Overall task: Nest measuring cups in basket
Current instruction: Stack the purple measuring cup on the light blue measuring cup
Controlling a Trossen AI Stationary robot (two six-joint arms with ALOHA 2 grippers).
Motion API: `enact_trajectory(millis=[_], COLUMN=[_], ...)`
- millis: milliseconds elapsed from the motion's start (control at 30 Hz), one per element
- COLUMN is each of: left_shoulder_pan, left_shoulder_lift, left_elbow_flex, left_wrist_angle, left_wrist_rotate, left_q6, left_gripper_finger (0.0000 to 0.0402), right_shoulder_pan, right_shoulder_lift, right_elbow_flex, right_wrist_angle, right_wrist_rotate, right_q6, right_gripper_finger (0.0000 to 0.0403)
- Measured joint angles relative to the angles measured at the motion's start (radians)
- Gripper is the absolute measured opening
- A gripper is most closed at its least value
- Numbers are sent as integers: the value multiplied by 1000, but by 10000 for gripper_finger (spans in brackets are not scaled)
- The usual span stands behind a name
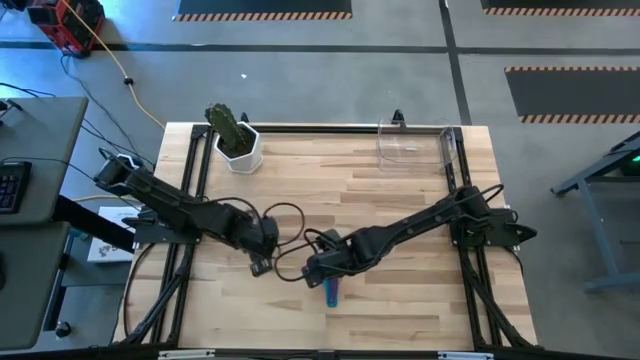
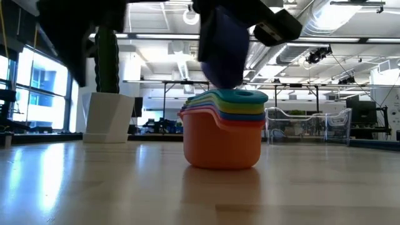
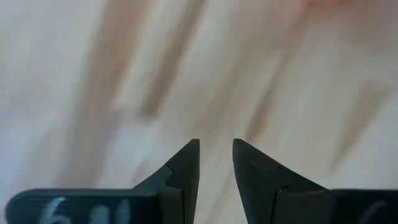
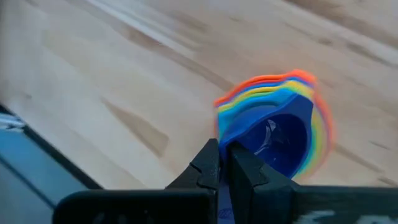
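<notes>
Measuring cups (image 2: 223,131): we see a nested stack standing upright on the wooden table (image 1: 400,300), orange cup outermost at the bottom, with red, purple, yellow, green and teal rims stepping up above it. The blue cup (image 2: 222,53) is not yet seated; in the low view it hangs tilted just above the stack's mouth, its lower edge about at the teal rim.

The right gripper (image 4: 222,163) is clenched on the blue cup's handle, fingers pinched together with the bowl projecting beyond the tips. We judge the handle grip is chosen so the bowl stays free to drop into the stack. From the wrist view the blue bowl sits directly over the coloured rims, so alignment looks close.

The left gripper (image 3: 216,155) hovers over bare wood just left of the stack, jaws slightly parted, holding nothing; we take it as still moving.

The basket (image 1: 415,143), clear and empty, stands at the table's far edge towards the right, well apart from the stack. A white pot with a plant (image 1: 235,140) stands at the far left.
</notes>
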Motion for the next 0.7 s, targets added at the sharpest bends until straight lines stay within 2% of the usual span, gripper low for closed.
enact_trajectory(millis=[200,433,700], left_shoulder_pan=[0,0,0], left_shoulder_lift=[-11,-12,-14], left_elbow_flex=[-2,-1,-1], left_wrist_angle=[-94,-106,-105], left_wrist_rotate=[-50,-76,-81], left_q6=[4,4,4], left_gripper_finger=[87,87,87], right_shoulder_pan=[0,-2,-1], right_shoulder_lift=[16,33,41], right_elbow_flex=[0,0,-1], right_wrist_angle=[1,10,-9], right_wrist_rotate=[-8,-25,-17], right_q6=[-25,-30,-31], right_gripper_finger=[1,1,35])
